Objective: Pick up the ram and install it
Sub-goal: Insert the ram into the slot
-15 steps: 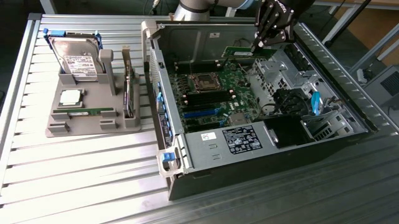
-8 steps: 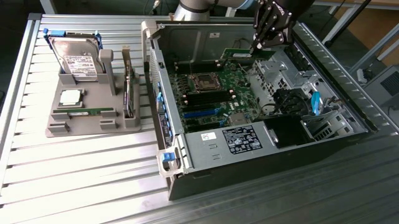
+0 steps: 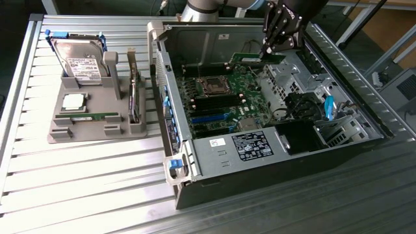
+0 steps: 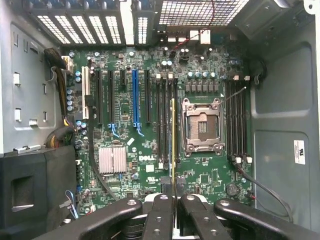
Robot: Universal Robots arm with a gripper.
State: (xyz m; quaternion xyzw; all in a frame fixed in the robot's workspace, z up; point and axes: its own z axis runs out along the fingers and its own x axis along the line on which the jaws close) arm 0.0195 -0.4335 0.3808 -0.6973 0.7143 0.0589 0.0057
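Observation:
My gripper [image 3: 268,49] hangs over the open computer case [image 3: 215,165], shut on the ram [image 3: 258,59], a thin green stick with a white label. The stick is held level above the motherboard [image 3: 227,95], clear of the board. In the wrist view the ram [image 4: 173,140] appears edge-on as a thin yellow-green line between my fingers [image 4: 159,212]. It runs along the black memory slots [image 4: 163,125] just beside the CPU socket [image 4: 201,125]. A second ram stick [image 3: 91,117] lies in the grey holder outside the case.
On the exterior view's left, a grey holder [image 3: 62,134] carries a hard drive [image 3: 81,61], a silver CPU chip [image 3: 73,101] and an upright expansion card [image 3: 133,97]. Case walls, a power supply [image 3: 250,146], a blue-handled drive bay [image 3: 328,107] and loose cables [image 4: 260,192] surround the motherboard.

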